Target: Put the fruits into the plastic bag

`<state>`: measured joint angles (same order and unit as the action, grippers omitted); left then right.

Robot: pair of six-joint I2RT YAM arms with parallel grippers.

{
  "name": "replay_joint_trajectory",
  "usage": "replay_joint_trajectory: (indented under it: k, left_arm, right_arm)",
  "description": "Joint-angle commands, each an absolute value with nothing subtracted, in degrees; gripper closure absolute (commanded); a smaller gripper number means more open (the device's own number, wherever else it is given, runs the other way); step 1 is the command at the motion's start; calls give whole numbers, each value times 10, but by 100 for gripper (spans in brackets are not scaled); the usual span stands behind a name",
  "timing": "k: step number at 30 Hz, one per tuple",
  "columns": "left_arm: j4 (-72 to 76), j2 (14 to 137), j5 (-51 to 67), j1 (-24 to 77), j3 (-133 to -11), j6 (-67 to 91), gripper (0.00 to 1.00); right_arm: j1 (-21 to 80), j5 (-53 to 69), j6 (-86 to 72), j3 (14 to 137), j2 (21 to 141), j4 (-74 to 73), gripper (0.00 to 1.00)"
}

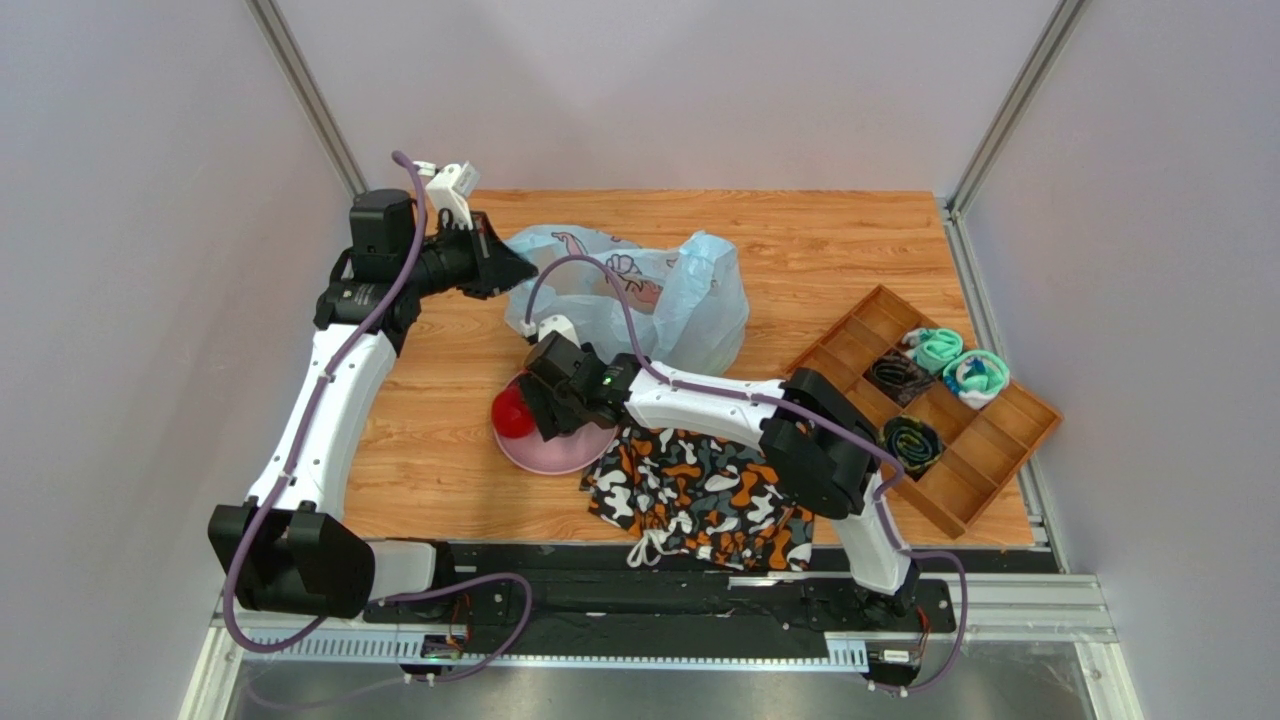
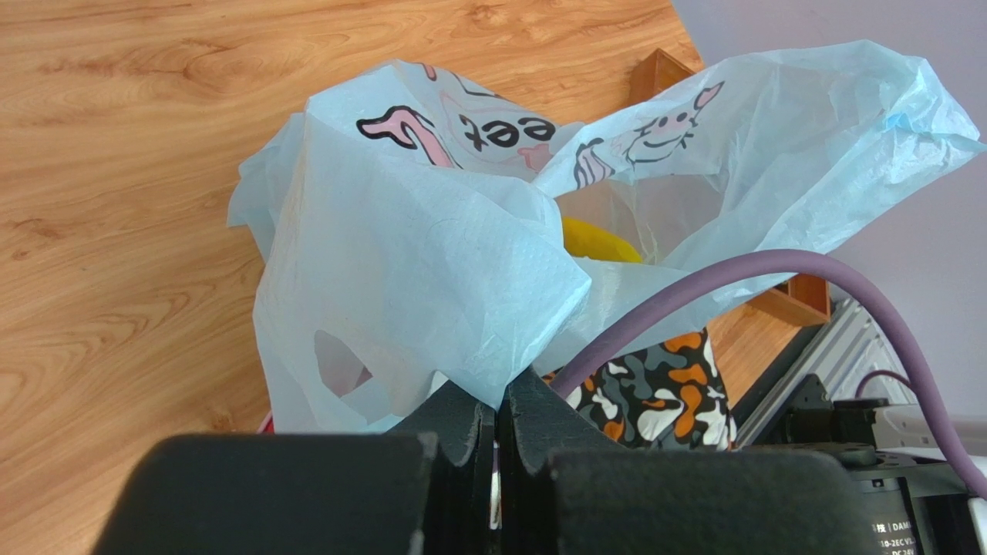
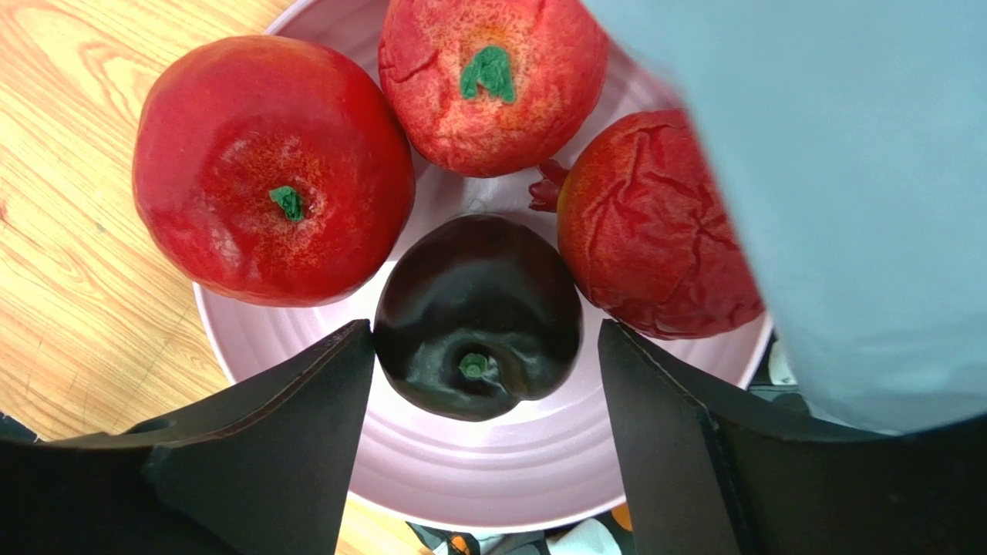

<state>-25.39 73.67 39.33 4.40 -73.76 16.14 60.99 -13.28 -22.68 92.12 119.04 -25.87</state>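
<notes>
The light-blue plastic bag [image 1: 631,293] lies on the wooden table; its mouth faces the left wrist view [image 2: 417,254]. My left gripper [image 1: 504,270] is shut on the bag's rim [image 2: 501,399]. A yellow banana [image 2: 597,241] shows inside the bag. Three red round fruits [image 3: 272,168] [image 3: 492,75] [image 3: 655,226] and the dark purple-black fruit [image 3: 481,312] sit on the pink plate [image 3: 510,463]. My right gripper [image 3: 484,335] is open just above the plate, its fingers on either side of the dark fruit without touching it. It also shows in the top view [image 1: 534,402]. The grapes are hidden.
A camouflage-patterned cloth [image 1: 699,495] lies just to the right of the plate [image 1: 564,450]. A wooden compartment tray [image 1: 984,450] with small items sits at the right. A purple cable [image 2: 741,283] crosses in front of the bag. Bag plastic [image 3: 834,174] hangs over the plate's right side.
</notes>
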Motion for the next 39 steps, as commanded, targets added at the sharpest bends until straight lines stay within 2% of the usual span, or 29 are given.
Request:
replay_joint_trajectory:
  k: [1, 5, 11, 17, 22, 26, 29, 36, 39]
  left_arm:
    - [-239, 726, 395, 42, -740, 156, 100]
    - [-239, 726, 395, 42, -740, 156, 100]
    - [-240, 725, 395, 42, -740, 157, 100]
    - [-239, 725, 396, 42, -741, 157, 100]
    - [-239, 725, 396, 42, -740, 158, 100]
    - [-238, 725, 398, 42, -740, 159, 100]
    - [-236, 725, 398, 42, -739, 159, 100]
    - [-236, 724, 399, 42, -740, 160, 100]
    - [-236, 723, 399, 42, -739, 161, 100]
  right_arm:
    - [607, -125, -229, 942, 1203, -240, 27]
    - [607, -125, -228, 944, 1208, -240, 29]
    - [607, -127, -220, 940, 1203, -242, 48]
    - [613, -120, -187, 911, 1169, -222, 60]
    - [639, -59, -102, 824, 1094, -150, 62]
    - [643, 64, -84, 774, 996, -91, 64]
    - [641, 111, -75, 766, 950, -61, 65]
    - [559, 145, -115, 784, 858, -9, 65]
    - [520, 119, -130, 790, 850, -5, 65]
